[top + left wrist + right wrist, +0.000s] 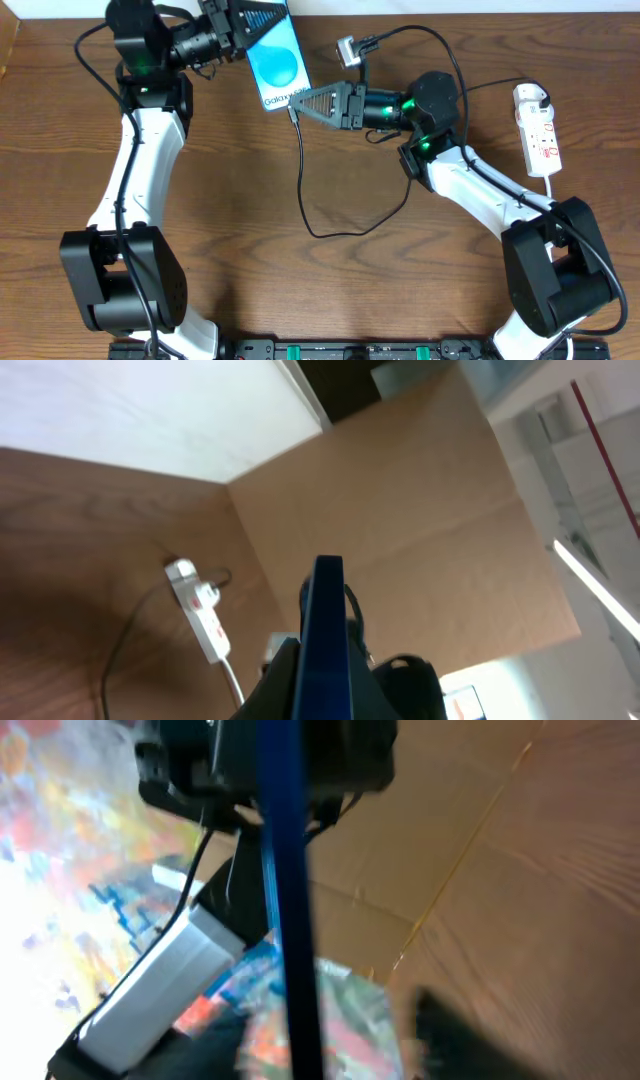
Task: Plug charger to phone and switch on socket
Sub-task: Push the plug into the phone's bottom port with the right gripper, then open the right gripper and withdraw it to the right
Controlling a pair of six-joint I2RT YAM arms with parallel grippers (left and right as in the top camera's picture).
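The phone (278, 62), with a bright blue screen and "Galaxy" text, is held at the far middle of the table. My left gripper (243, 22) is shut on its far end. In the left wrist view the phone (325, 630) shows edge-on between the fingers. My right gripper (297, 106) is at the phone's near edge, letting go of the plug of the charger (304, 180), whose thin black cable loops down over the table. In the right wrist view the phone (285, 900) is a dark blue vertical strip; the plug is hidden there. The white socket (540, 128) lies at the far right.
The socket also shows in the left wrist view (200, 615), with its white cord. A small grey wrist camera sits behind the right gripper. The wooden table (230, 200) carries both arm bases near its front edge.
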